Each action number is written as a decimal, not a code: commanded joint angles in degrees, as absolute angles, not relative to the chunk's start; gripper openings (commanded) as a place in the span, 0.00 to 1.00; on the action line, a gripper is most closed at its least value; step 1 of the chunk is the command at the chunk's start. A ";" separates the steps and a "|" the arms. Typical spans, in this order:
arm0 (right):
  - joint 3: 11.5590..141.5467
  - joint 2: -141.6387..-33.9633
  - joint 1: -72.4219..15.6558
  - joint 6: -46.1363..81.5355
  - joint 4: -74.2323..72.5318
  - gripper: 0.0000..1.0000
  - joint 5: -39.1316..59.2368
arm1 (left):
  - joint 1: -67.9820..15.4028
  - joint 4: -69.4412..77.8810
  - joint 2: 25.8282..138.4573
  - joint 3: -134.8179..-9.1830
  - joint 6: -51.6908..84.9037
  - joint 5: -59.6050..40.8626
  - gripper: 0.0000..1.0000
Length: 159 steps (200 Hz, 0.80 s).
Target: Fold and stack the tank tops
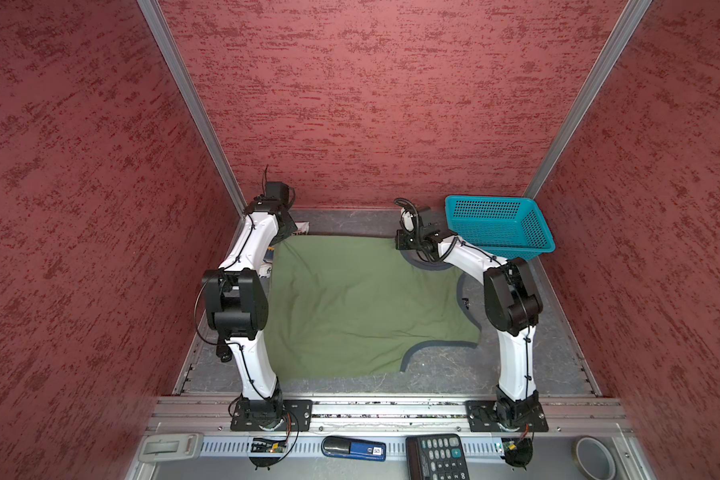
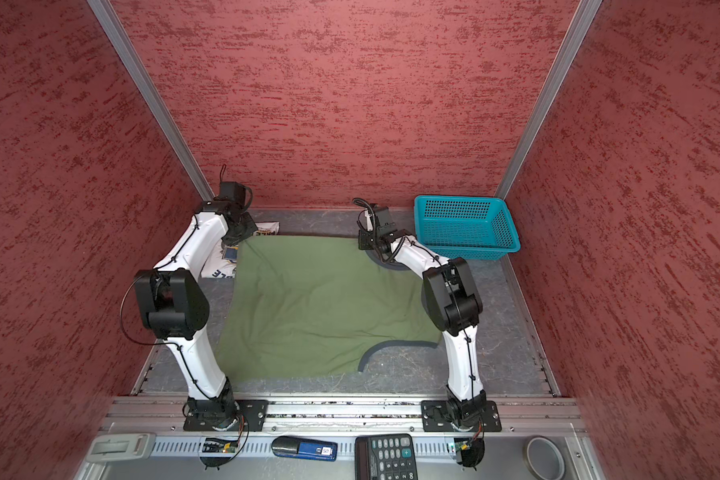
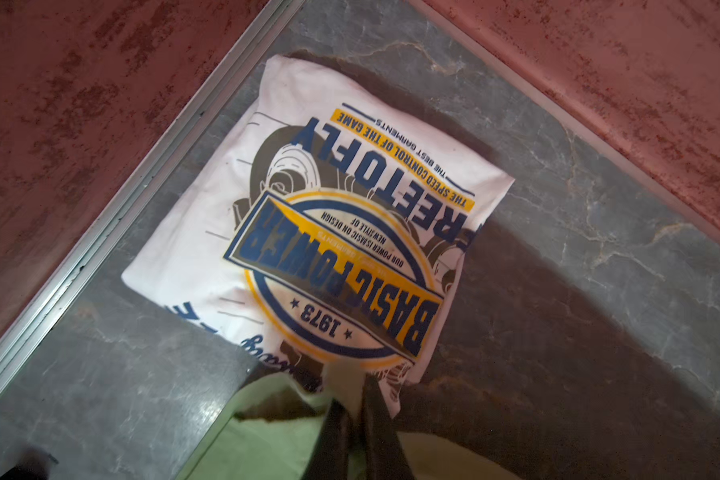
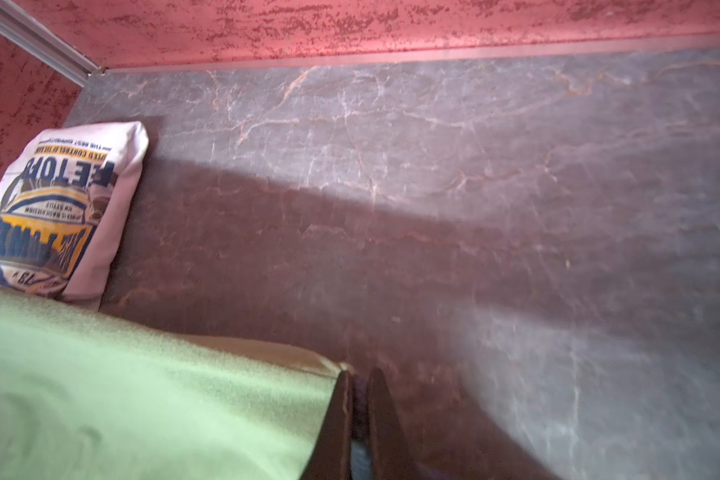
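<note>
The olive green tank top (image 1: 350,307) (image 2: 316,307) is spread over the middle of the table, its back edge held up by both grippers, with grey trim showing along its right side. My left gripper (image 3: 352,390) is shut on its back left corner; a fold of green cloth stands between the fingers. My right gripper (image 4: 360,378) is shut on the back right corner, with grey trim in the narrow gap. The white tank top (image 3: 308,208) (image 4: 59,208), folded into a small packet with blue and yellow print facing up, rests at the back left (image 2: 221,266), partly under the green edge and the left arm.
A teal perforated basket (image 1: 495,224) (image 2: 462,226) stands at the back right, close behind the right arm. Red walls close in the table on three sides. On the front shelf lie a calculator (image 1: 437,457), a blue device (image 1: 354,449) and a tape roll (image 1: 595,457).
</note>
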<state>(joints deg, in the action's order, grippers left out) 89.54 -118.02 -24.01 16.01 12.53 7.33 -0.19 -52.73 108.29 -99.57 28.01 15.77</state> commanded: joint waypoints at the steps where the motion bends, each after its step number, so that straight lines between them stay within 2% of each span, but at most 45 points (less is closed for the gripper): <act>1: 83.77 -112.83 -25.11 16.67 6.75 0.00 6.84 | -0.37 -52.01 104.11 -93.80 28.69 18.47 0.11; 58: 68.89 -102.84 -27.87 18.58 0.40 0.00 7.91 | -2.59 -47.88 91.21 -74.99 32.56 19.75 0.13; 106: 59.09 -99.55 -30.89 19.95 -3.88 0.00 7.89 | -2.18 -42.75 82.68 -61.13 34.41 18.76 0.15; 128: 55.23 -98.43 -32.40 20.60 -4.98 0.03 6.34 | -1.41 -41.07 80.12 -55.72 35.31 16.84 0.23; 138: 53.39 -97.51 -32.63 21.12 -5.60 0.08 6.35 | -1.17 -40.02 78.67 -53.27 35.58 15.76 0.27; 159: 49.94 -95.28 -32.70 22.60 -6.59 0.33 7.48 | 0.79 -38.73 75.86 -48.72 36.48 13.28 0.49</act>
